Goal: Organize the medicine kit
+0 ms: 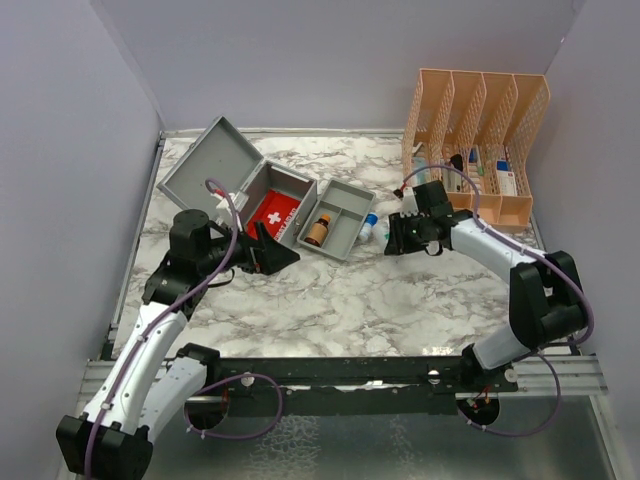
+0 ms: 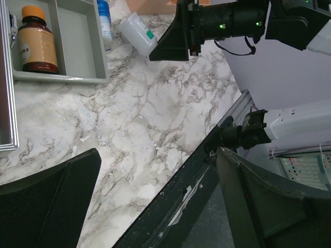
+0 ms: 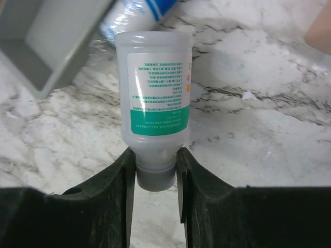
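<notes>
Pick step: my R gripper (image 3: pixel 156 168) pinches white bottle (image 3: pixel 158 88) by cap, L gripper (image 2: pixel 155 201) wide/empty; next pass to L gripper.

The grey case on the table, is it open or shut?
Open: the case has its lid swung back, a red pouch showing inside.

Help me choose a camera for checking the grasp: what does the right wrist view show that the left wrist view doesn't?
Only the right wrist view shows the right pincer closed on the white bottle's grey cap, and the label's print. Only the left wrist view shows the brown bottle in the grey tray, the wide-open left pincer and the table's front rail. Both show the white bottle, a blue-labelled bottle beside it, a tray corner and the marble table.
</notes>
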Available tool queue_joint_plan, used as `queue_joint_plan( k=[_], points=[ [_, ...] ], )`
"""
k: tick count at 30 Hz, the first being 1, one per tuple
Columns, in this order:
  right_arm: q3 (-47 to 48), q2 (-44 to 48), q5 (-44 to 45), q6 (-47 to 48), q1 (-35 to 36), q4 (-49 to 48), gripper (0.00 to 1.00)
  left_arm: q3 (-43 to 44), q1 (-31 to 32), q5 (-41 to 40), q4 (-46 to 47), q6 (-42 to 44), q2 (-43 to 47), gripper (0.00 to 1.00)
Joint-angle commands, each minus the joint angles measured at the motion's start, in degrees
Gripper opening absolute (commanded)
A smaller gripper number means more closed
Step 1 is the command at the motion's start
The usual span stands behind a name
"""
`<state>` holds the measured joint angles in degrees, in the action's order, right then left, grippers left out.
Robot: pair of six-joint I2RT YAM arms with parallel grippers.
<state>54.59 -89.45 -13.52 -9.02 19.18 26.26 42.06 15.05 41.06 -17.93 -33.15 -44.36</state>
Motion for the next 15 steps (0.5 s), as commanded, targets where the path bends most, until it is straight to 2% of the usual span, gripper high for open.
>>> queue_joint_plan(
  k=[1,6,15],
  points=[
    [-1.3,4.0,-12.4,1.2,1.0,-6.1,0.09,-1.5,1.6,-3.0,2.4,-3.9,-1.3,0.96],
    [-1.6,5.7,-20.9,1.7,3.8,-7.8,0.06,-2.4,4.6,-5.7,4.4,-6.9,-2.5,0.96],
    [-2.0,11.0,-31.2,7.8,17.8,-10.4,0.06,-6.5,12.0,-10.3,10.4,-20.9,-4.3,0.97]
  ],
)
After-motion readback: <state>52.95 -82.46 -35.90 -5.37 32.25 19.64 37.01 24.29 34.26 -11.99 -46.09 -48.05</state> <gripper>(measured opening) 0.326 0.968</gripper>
